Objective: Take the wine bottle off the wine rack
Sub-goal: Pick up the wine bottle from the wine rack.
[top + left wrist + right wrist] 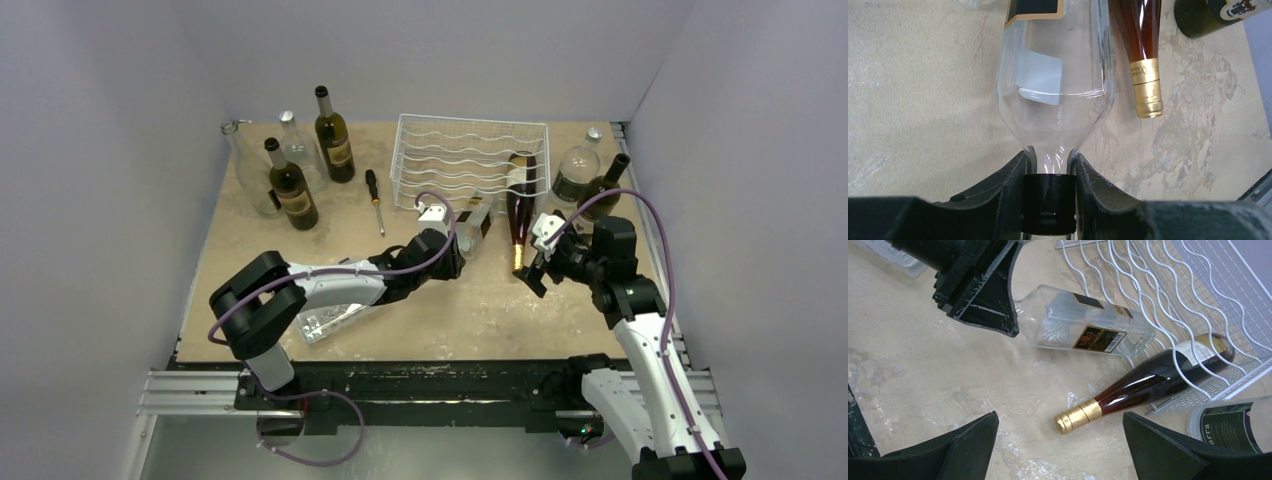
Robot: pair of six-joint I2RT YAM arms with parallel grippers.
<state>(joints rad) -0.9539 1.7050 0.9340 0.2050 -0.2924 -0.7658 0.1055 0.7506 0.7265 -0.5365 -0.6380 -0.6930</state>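
The left pincer [1048, 167] is clamped on the neck of a clear bottle [1053, 90], just above its black screw cap [1048, 205]. The clear bottle lies on its side on the table [450, 310], its body stretching straight ahead of that pincer toward the front edge of the wine rack [470, 150]. Whether its base touches the rack wire is hard to tell.

The right pincer [1059, 421] has its fingers [963, 445] spread wide and grips nothing. It hangs well above the table. Just ahead of it and between its two fingers lies the gold foil top [1078, 417] of the wine bottle [1148, 380], with a gap on either side.

The wine bottle is dark red and lies on its side. Its body and label are under the wavy wires at the rack's near corner. Its neck sticks out over the table toward the right pincer.

The clear bottle is beyond and to the left of the right pincer, just beside the wine bottle. To the right pincer's right stands a bottle with a green label [1228, 427].
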